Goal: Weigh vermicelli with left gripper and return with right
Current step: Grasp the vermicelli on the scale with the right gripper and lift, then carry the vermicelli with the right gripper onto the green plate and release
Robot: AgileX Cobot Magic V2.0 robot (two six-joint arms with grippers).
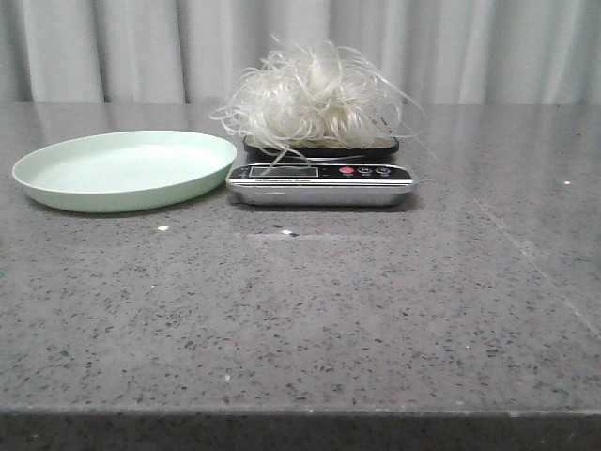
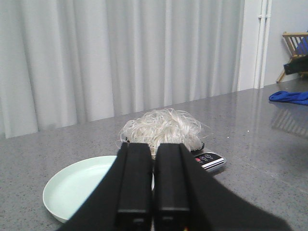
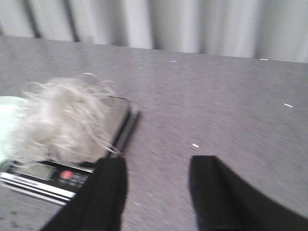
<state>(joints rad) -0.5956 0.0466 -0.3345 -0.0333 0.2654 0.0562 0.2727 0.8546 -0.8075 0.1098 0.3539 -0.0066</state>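
Observation:
The vermicelli, a fluffy white nest of thin strands, sits on the platform of a small black and silver scale at the table's middle back. It also shows in the left wrist view and blurred in the right wrist view. Neither gripper shows in the front view. My left gripper is shut and empty, raised, with the plate and vermicelli beyond its fingertips. My right gripper is open and empty, over bare table beside the scale.
A pale green plate lies empty left of the scale, touching or nearly touching it; it shows in the left wrist view. Grey speckled table, white curtain behind. A blue cloth lies far off.

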